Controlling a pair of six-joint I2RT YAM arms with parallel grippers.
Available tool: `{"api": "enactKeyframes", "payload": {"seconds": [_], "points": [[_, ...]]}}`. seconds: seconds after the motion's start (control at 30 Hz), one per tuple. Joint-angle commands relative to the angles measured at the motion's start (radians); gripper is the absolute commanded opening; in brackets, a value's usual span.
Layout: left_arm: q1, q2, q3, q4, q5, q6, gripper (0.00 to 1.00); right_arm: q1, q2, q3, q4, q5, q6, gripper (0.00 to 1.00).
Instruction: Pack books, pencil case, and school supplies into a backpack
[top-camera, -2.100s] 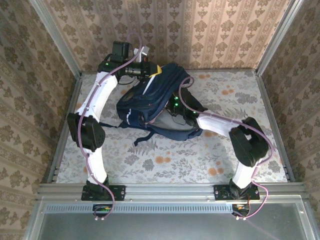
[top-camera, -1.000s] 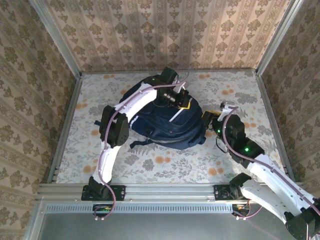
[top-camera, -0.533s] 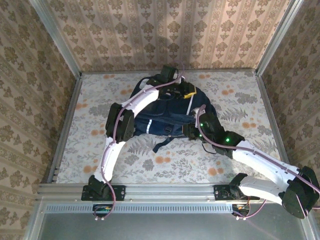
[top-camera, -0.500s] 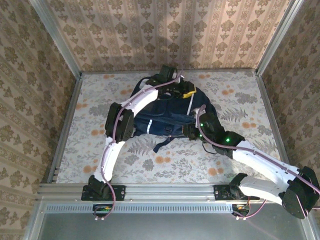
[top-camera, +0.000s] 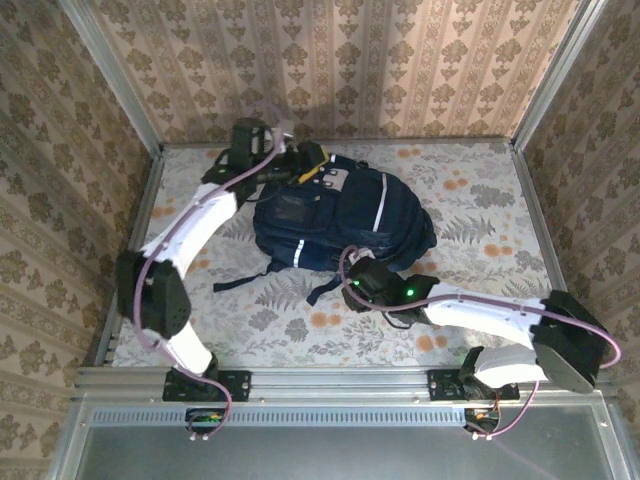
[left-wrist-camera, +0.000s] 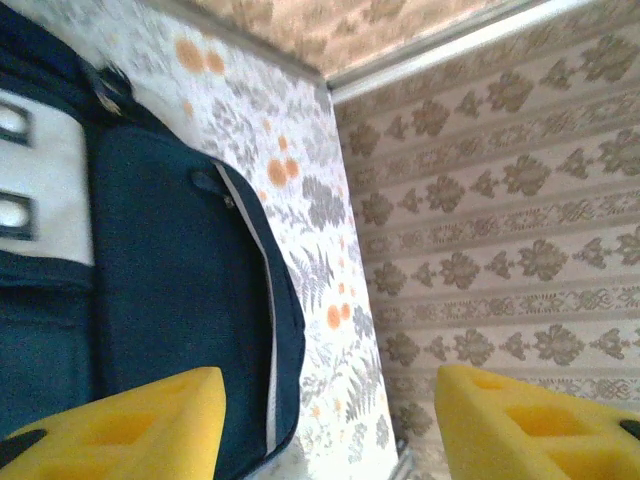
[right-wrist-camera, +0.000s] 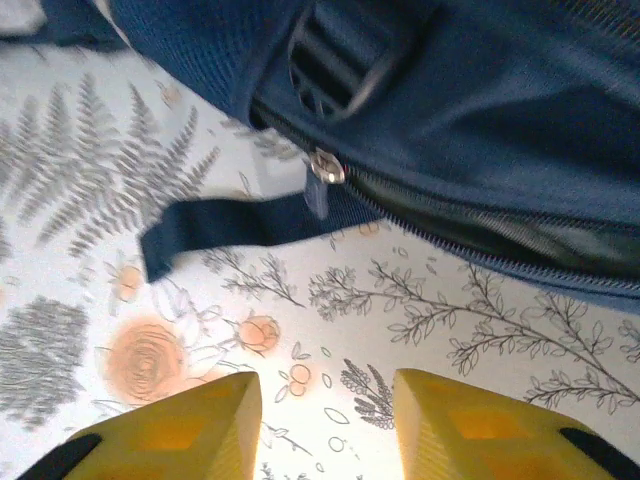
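One backpack (top-camera: 340, 215), navy with a white stripe and a grey patch (left-wrist-camera: 40, 185), lies flat on the flowered surface (top-camera: 270, 335), from the middle toward the far side. Its dark straps trail out at the near left. It rests front-side up, I'd judge, so the zip along its near edge stays within reach. One zip pull (right-wrist-camera: 325, 168), small and silvery, hangs at that near edge, with a loose strap end (right-wrist-camera: 225, 228) lying on the surface just beneath it. Two arms attend. The left arm (top-camera: 185, 225) reaches to the far end of the backpack. Its jaws are spread wide and grasp nothing, and they sit close over the fabric with no contact I can make out. The right arm (top-camera: 480, 315) lies low along the near side. Its jaws are parted and empty over bare surface, just short of the zip pull, likely placed for work on the zip.
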Motion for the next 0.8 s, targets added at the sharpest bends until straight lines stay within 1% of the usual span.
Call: {"api": "enactKeyframes", "payload": {"seconds": [0.0,0.1,0.2,0.23,0.27,0.3,0.4,0.5,0.57,0.63,0.77], "points": [[0.031,-0.048,-0.096,-0.025,-0.048,0.075,0.59,0.014,0.038,0.053,-0.012,0.176,0.008,0.51],[0.058,-0.091,-0.146,-0.026,-0.024,0.086,0.6,0.046,0.054,0.079,0.019,0.247,-0.008,0.64],[0.079,-0.115,-0.197,0.007,0.002,0.065,0.6,0.058,0.124,0.101,0.054,0.256,-0.048,0.69],[0.084,-0.116,-0.211,0.022,0.003,0.052,0.61,0.058,0.144,0.117,0.043,0.267,-0.05,0.69],[0.09,-0.118,-0.229,0.04,0.036,0.037,0.61,0.058,0.169,0.142,0.028,0.278,-0.055,0.69],[0.097,-0.121,-0.247,0.059,0.044,0.023,0.61,0.061,0.188,0.167,0.015,0.29,-0.055,0.69],[0.112,-0.133,-0.278,0.075,0.046,0.014,0.61,0.073,0.238,0.202,0.015,0.321,-0.041,0.69],[0.127,-0.141,-0.291,0.076,0.05,0.02,0.61,0.086,0.307,0.244,-0.012,0.398,-0.036,0.7],[0.135,-0.146,-0.298,0.085,0.055,0.014,0.61,0.091,0.355,0.272,-0.03,0.441,-0.063,0.71],[0.137,-0.148,-0.299,0.086,0.057,0.014,0.61,0.097,0.4,0.305,-0.048,0.456,-0.104,0.73],[0.143,-0.142,-0.303,0.095,0.062,0.006,0.61,0.12,0.489,0.367,-0.099,0.555,-0.16,0.76]]}}
